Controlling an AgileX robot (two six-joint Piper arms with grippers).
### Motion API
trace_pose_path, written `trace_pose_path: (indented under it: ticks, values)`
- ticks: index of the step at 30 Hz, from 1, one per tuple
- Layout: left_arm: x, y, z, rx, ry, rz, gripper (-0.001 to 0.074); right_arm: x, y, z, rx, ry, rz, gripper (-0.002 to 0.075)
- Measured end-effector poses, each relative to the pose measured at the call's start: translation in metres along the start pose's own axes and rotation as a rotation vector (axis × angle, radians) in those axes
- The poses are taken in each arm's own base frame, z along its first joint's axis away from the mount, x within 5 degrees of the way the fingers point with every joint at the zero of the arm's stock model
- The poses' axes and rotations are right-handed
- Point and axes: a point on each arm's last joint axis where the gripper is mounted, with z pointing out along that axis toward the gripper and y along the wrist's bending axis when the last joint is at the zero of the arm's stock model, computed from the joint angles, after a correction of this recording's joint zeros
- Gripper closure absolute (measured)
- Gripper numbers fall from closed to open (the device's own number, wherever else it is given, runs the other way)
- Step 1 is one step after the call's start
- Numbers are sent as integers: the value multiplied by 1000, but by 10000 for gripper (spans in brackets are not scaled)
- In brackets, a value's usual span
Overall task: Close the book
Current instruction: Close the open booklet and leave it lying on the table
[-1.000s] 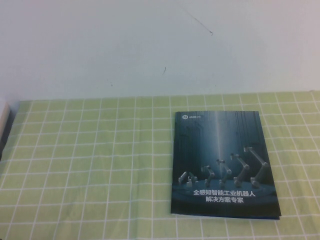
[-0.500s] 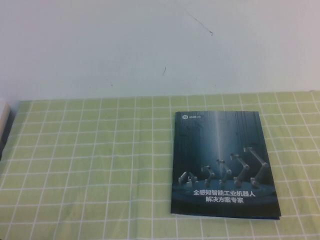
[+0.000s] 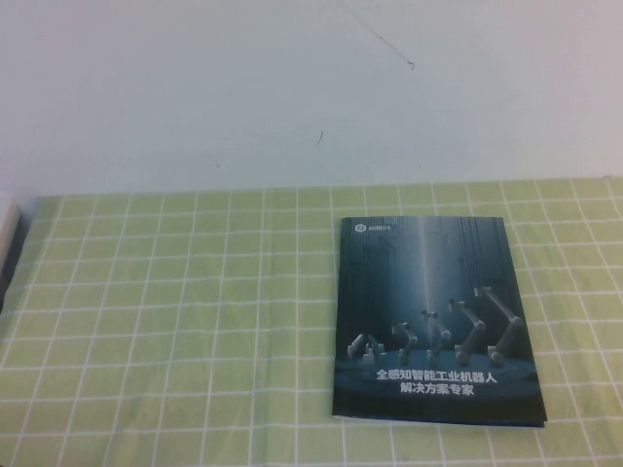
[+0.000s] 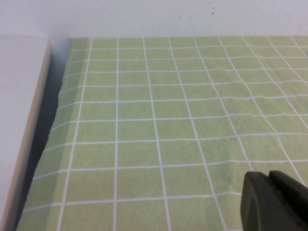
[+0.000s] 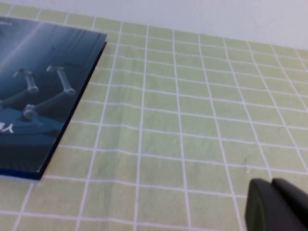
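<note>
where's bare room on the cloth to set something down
Widest free patch: the cloth between the book and the cloth's left edge. Thinner strips lie between the book's far edge and the wall, and on the book's right. Only the book's spot is taken. The left gripper hangs over the left patch, the right gripper over the right strip.

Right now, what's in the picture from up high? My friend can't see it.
A closed book with a dark blue cover of robot arms lies flat on a green checked cloth, right of the middle. Neither the left claw nor the right claw shows here.
</note>
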Motion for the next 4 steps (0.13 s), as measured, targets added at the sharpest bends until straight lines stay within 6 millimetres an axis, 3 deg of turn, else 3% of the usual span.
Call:
trace_pose_path:
  ticks: [4]
  values:
    - [0,0,0,0,1,0,738,0,0,0,2,-8,11,729]
